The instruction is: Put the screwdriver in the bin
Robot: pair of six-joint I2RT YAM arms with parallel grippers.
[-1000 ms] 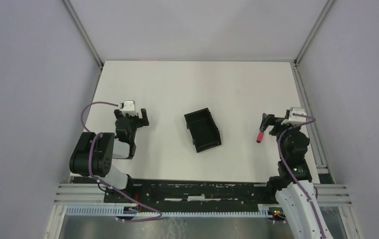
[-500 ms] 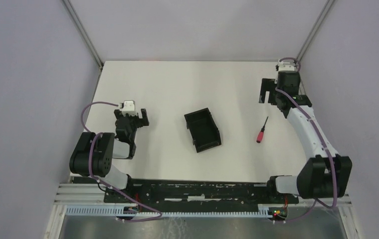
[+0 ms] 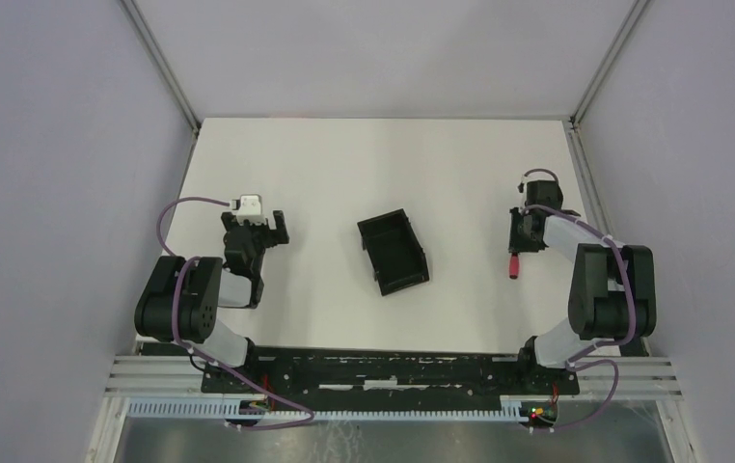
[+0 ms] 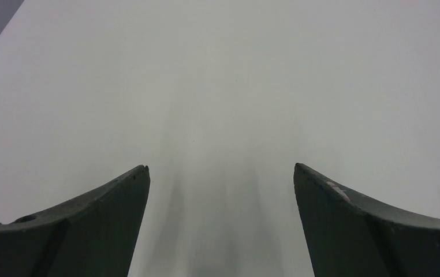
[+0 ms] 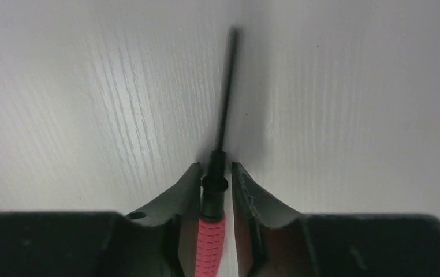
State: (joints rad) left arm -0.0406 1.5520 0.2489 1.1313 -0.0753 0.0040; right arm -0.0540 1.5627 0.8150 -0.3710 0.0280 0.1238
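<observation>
The screwdriver [image 3: 514, 267], red handle and thin black shaft, lies on the white table right of the bin. My right gripper [image 3: 520, 243] points down over it. In the right wrist view the gripper [image 5: 215, 168] has its jaws pressed in on either side of the black collar and red handle [image 5: 211, 239], and the shaft [image 5: 226, 86] runs out ahead on the table. The black bin [image 3: 412, 281] sits open-topped mid-table, with nothing in it. My left gripper [image 3: 265, 225] rests at the left, open [image 4: 220, 168], with only bare table between its fingers.
Metal frame posts and grey walls close in the table on both sides and at the back. The arms' mounting rail [image 3: 383, 371] runs along the near edge. A purple cable [image 3: 185, 204] loops off the left arm.
My right arm swung from the back right corner down onto the screwdriver and its jaws closed in on the handle. The screwdriver turned slightly straighter. Left arm unchanged.
</observation>
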